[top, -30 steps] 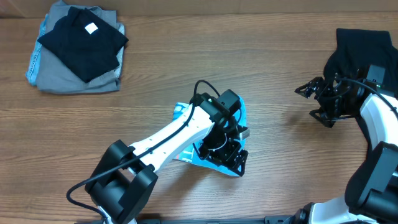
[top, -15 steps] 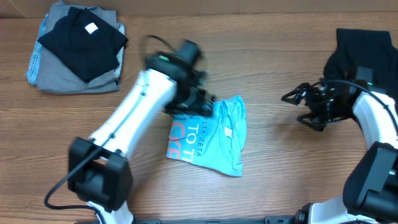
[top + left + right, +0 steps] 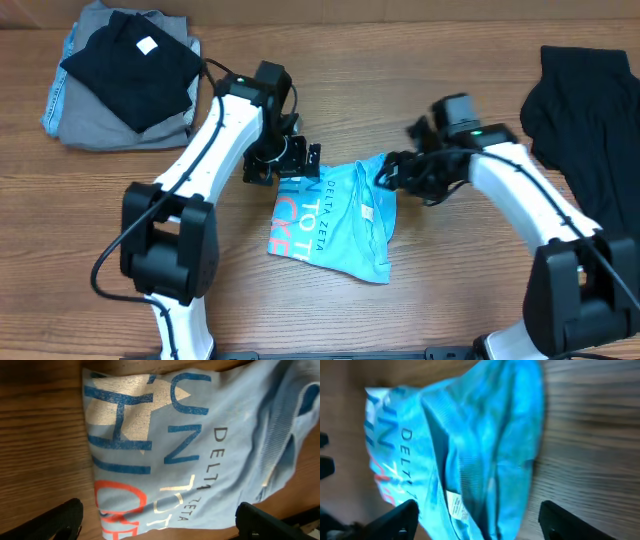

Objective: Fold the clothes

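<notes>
Ideally, the left gripper, at eleven o'clock of the shirt, and the right gripper, at one o'clock, both spread and empty, should pinch the corners evenly.

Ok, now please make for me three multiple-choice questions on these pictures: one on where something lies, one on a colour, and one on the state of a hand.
1. Where in the overhead view lies the pile of grey and black clothes?
A. bottom right
B. top left
C. centre

2. What colour is the cloth of the T-shirt between the two arms?
A. light blue
B. yellow
C. green

3. How are the fingers of the left hand?
A. shut on the T-shirt
B. shut on a black cloth
C. open

Answers:
1 B, the pile sits in the top left corner of the overhead view.
2 A, all three views show light blue cloth.
3 C, the left wrist view shows both fingers wide apart and pinching nothing.
</notes>
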`<state>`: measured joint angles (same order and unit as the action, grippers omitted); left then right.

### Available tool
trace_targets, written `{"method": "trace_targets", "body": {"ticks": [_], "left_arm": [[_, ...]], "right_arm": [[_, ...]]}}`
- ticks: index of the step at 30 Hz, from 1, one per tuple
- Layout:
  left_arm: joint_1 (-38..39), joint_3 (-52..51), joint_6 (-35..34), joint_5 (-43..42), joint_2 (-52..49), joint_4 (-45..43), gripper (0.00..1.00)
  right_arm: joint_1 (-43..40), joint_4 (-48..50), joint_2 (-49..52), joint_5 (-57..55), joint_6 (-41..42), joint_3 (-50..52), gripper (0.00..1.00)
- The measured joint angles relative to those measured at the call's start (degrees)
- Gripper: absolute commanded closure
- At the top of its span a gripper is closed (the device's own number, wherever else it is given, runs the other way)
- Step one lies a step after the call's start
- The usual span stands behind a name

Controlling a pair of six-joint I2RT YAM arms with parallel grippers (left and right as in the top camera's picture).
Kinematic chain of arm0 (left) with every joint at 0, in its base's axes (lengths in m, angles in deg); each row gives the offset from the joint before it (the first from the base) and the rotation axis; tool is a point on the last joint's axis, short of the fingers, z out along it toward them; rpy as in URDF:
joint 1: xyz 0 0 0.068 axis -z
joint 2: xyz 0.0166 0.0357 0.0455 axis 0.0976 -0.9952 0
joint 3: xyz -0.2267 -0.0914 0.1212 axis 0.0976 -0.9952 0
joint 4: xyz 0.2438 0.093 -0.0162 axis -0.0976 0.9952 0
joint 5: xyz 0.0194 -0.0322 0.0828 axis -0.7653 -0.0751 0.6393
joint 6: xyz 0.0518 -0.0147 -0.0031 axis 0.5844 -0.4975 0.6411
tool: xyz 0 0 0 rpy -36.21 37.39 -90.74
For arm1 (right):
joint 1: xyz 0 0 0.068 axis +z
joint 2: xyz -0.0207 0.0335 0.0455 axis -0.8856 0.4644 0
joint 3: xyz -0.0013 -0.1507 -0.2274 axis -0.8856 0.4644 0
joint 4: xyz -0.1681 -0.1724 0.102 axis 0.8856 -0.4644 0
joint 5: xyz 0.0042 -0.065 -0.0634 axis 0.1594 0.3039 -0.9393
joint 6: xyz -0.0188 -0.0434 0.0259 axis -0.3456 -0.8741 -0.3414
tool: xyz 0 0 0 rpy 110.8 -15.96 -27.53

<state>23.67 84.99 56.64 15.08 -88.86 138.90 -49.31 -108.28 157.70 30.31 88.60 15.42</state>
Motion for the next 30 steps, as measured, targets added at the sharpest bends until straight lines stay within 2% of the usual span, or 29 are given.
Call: {"method": "trace_targets", "body": {"ticks": [3, 6, 13, 17, 30], "left_arm": [[0.24, 0.0, -0.02, 0.02, -1.95, -0.13, 0.0], [0.24, 0.0, -0.02, 0.02, -3.87, -0.28, 0.0], [0.24, -0.02, -0.02, 0.37, -5.57, -0.42, 0.0], [0.24, -0.02, -0.02, 0.5, -5.57, -0.9, 0.0], [0.24, -0.02, -0.02, 0.68, -5.57, -0.94, 0.0]], "right_arm": [[4.37, 0.11, 0.0, -4.76, 2.78, 0.0, 0.27], [7.26, 0.09, 0.0, -8.79, 6.32, 0.0, 0.27], [8.02, 0.55, 0.0, -12.92, 12.31, 0.0, 0.26], [8.0, 0.52, 0.0, -13.44, 13.44, -0.02, 0.21], [8.02, 0.39, 0.0, -13.66, 13.97, 0.0, 0.21]]}}
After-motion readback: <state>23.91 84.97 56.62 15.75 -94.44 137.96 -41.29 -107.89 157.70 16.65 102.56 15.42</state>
